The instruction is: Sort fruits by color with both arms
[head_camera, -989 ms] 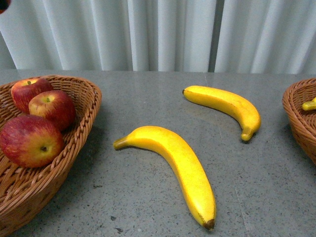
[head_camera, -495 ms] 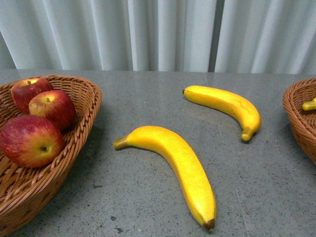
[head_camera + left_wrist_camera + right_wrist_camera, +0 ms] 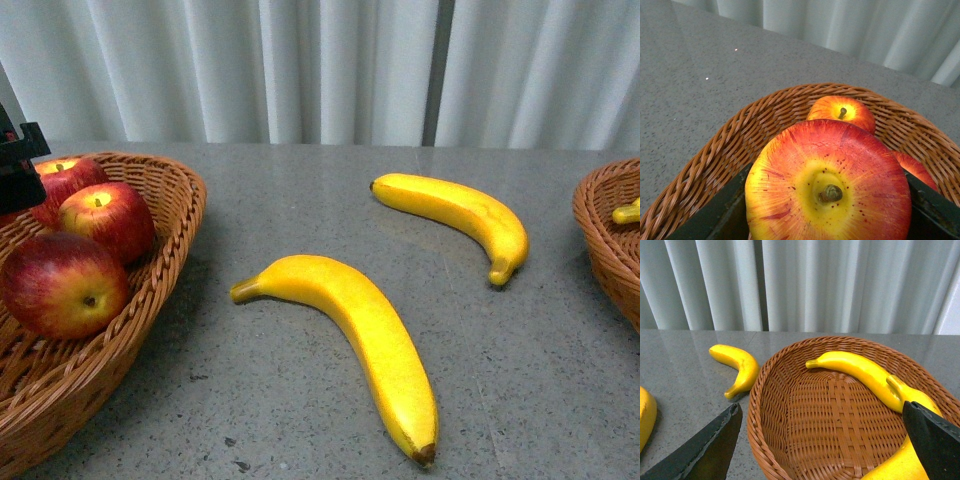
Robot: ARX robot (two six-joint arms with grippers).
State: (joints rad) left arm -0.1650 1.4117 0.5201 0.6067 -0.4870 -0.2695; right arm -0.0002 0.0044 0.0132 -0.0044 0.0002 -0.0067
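Plainly, the left gripper clasps a glossy red-and-yellow apple over the brown wicker basket — smooth, rigid, likely slippery, best squeezed across its widest girth — while the right gripper gapes wide.

My black fingers flank a red apple rayed yellow; I see bright yellow bananas, speckled grey worktop.

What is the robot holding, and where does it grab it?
Left gripper clamps a glossy red-yellow apple by its sides; right gripper holds nothing.
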